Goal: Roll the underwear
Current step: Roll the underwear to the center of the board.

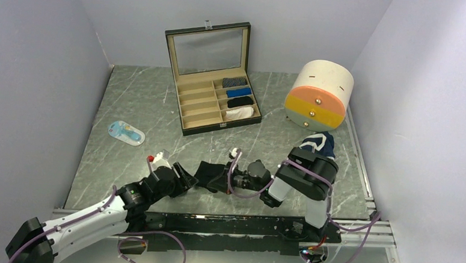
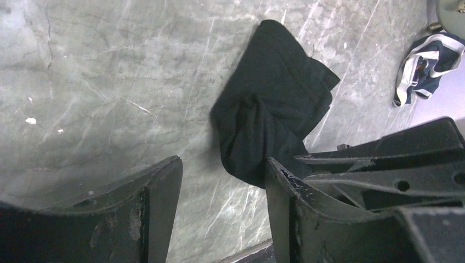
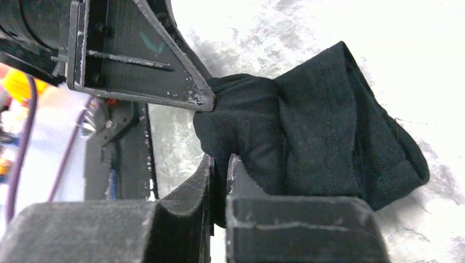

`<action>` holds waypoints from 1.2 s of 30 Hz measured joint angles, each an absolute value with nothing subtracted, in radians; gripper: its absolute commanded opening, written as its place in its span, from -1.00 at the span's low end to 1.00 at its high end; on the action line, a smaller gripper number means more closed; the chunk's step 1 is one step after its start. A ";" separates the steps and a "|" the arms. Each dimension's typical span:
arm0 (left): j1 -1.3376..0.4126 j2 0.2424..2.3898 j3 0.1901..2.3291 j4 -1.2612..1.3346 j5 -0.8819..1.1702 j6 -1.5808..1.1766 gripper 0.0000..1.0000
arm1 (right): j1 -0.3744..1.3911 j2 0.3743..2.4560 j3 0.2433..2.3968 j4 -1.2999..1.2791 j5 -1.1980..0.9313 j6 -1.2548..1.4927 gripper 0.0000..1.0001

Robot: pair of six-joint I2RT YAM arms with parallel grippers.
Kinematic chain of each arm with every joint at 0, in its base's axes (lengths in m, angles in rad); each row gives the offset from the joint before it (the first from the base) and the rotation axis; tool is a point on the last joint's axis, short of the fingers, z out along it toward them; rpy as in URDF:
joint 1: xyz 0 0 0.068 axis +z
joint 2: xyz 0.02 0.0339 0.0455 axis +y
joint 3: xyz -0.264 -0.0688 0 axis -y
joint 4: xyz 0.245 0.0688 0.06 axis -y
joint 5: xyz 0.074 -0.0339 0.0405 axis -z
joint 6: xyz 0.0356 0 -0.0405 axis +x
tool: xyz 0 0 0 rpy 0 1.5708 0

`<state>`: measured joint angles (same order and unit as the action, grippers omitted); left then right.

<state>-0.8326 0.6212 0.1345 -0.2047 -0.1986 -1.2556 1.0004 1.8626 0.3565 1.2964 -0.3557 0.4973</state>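
Right now the black underwear (image 2: 274,109) lies bunched on the marble-patterned table (image 1: 148,103) between the two grippers, close to the near edge. The right gripper (image 3: 219,161) has its fingers pinched almost together on a fold at one end of the cloth. The left gripper (image 2: 224,167) stands parted with nothing between its fingers.

From the left gripper the garment lies just ahead and a little toward its right finger, with the nearest fold almost at that fingertip. The cloth's long axis seems to run away from the left gripper toward the right one, so a roll would likely travel along that line. Both arms are close, but only the right one has the cloth. The left would need to shift slightly right and forward to catch the free end.

The navy underwear with white trim (image 1: 321,142) sits crumpled well apart, behind the right arm and just in front of a round drawer cabinet (image 1: 320,94). It is not rolled.

The tabletop is hard and smooth, so the soft cloth could slide rather than curl. Room is fair — an open divided box (image 1: 197,105) stands farther back, a small blue-and-white packet (image 1: 126,132) lies to the left, and plain grey walls enclose the table.
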 measured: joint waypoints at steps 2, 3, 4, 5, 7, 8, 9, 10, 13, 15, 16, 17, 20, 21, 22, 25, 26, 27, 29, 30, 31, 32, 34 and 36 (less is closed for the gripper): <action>-0.833 0.614 0.134 -0.200 -0.199 -1.232 0.21 | 0.978 1.899 0.349 1.362 -0.387 0.561 -1.00; -0.833 0.612 0.134 -0.199 -0.199 -1.221 0.21 | 0.967 1.914 0.347 1.387 -0.400 0.589 -1.00; -0.833 0.612 0.134 -0.194 -0.199 -1.210 0.21 | 0.957 1.927 0.345 1.409 -0.412 0.617 -1.00; -0.833 0.612 0.134 -0.188 -0.199 -1.198 0.22 | 0.948 1.938 0.344 1.426 -0.423 0.643 -1.00; -0.833 0.612 0.134 -0.175 -0.197 -1.173 0.23 | 0.934 1.954 0.344 1.448 -0.441 0.683 -1.00; -0.833 0.613 0.134 -0.165 -0.194 -1.160 0.25 | 0.929 1.958 0.344 1.452 -0.448 0.696 -1.00; -0.833 0.614 0.134 -0.155 -0.188 -1.145 0.27 | 0.924 1.960 0.344 1.454 -0.453 0.710 -1.00; -0.833 0.616 0.134 -0.146 -0.183 -1.136 0.28 | 0.920 1.962 0.344 1.456 -0.456 0.721 -1.00; -0.833 0.627 0.134 -0.117 -0.170 -1.110 0.32 | 0.912 1.966 0.344 1.460 -0.461 0.753 -1.00; -0.833 0.632 0.134 -0.106 -0.162 -1.096 0.35 | 0.906 1.973 0.344 1.466 -0.467 0.775 -1.00; -0.833 0.632 0.134 -0.101 -0.156 -1.091 0.36 | 0.904 1.976 0.344 1.470 -0.471 0.783 -1.00; -0.833 0.631 0.134 -0.093 -0.150 -1.085 0.38 | 0.901 1.981 0.344 1.475 -0.473 0.795 -1.00; -0.833 0.630 0.134 -0.078 -0.128 -1.065 0.41 | 0.896 1.991 0.344 1.488 -0.474 0.825 -1.00; -0.833 0.630 0.134 -0.069 -0.124 -1.058 0.42 | 0.893 1.996 0.344 1.494 -0.475 0.839 -1.00; -0.833 0.630 0.134 -0.061 -0.121 -1.051 0.42 | 0.891 1.998 0.344 1.497 -0.476 0.849 -1.00; -0.833 0.643 0.134 -0.030 -0.121 -1.034 0.41 | 0.887 2.000 0.344 1.498 -0.476 0.883 -1.00; -0.833 0.652 0.134 -0.017 -0.123 -1.031 0.41 | 0.885 2.001 0.344 1.497 -0.474 0.899 -1.00; -0.833 0.665 0.134 -0.003 -0.127 -1.030 0.40 | 0.884 2.001 0.344 1.497 -0.474 0.904 -1.00; -0.833 0.704 0.134 0.030 -0.136 -1.029 0.38 | 0.882 2.003 0.344 1.496 -0.471 0.928 -1.00; -0.833 0.725 0.134 0.042 -0.141 -1.029 0.38 | 0.881 2.005 0.343 1.497 -0.470 0.939 -1.00; -0.833 0.749 0.135 0.051 -0.149 -1.032 0.37 | 0.879 2.009 0.341 1.500 -0.467 0.955 -1.00; -0.833 0.779 0.135 0.065 -0.156 -1.036 0.36 | 0.879 2.014 0.337 1.503 -0.464 0.972 -1.00; -0.833 0.830 0.144 0.096 -0.164 -1.048 0.37 | 0.878 2.024 0.332 1.513 -0.456 1.001 -1.00; -0.833 0.863 0.150 0.123 -0.173 -1.067 0.38 | 0.876 2.034 0.322 1.528 -0.448 1.031 -0.99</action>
